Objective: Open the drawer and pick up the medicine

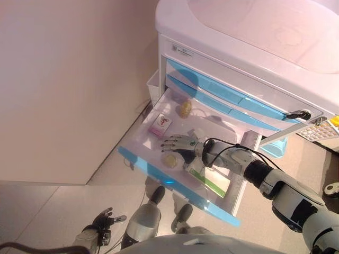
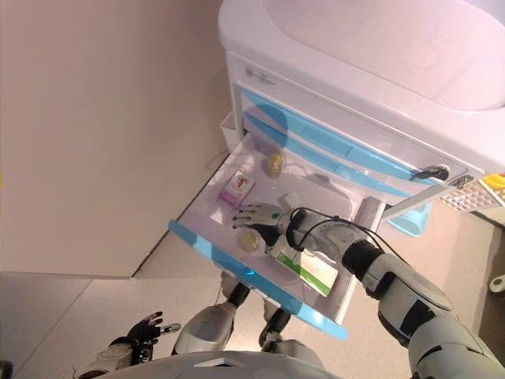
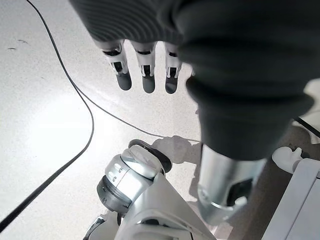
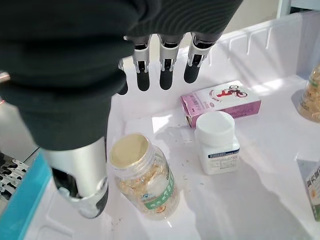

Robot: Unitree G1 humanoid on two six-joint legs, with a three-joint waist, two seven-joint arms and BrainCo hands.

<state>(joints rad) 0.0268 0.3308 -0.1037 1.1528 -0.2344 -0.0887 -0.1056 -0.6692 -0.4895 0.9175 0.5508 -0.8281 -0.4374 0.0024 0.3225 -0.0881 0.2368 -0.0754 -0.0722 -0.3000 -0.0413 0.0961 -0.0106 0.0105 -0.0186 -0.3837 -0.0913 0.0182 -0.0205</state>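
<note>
Your right hand (image 1: 179, 142) hovered inside the open drawer (image 1: 159, 175), fingers (image 4: 166, 75) straight and apart, holding nothing.

You had the medicine still lying in the drawer: a clear jar with a tan lid (image 4: 145, 180) just under the thumb, a white pill bottle (image 4: 217, 142) beside it, a pink box (image 4: 221, 102) farther left, another jar (image 1: 185, 109) at the far end, and a green-and-white box (image 1: 208, 181) to the right by your wrist. Your left hand (image 1: 103, 220) hung low over the floor (image 3: 45, 115), fingers relaxed and open, well apart from the white cabinet (image 1: 254, 32).
</note>
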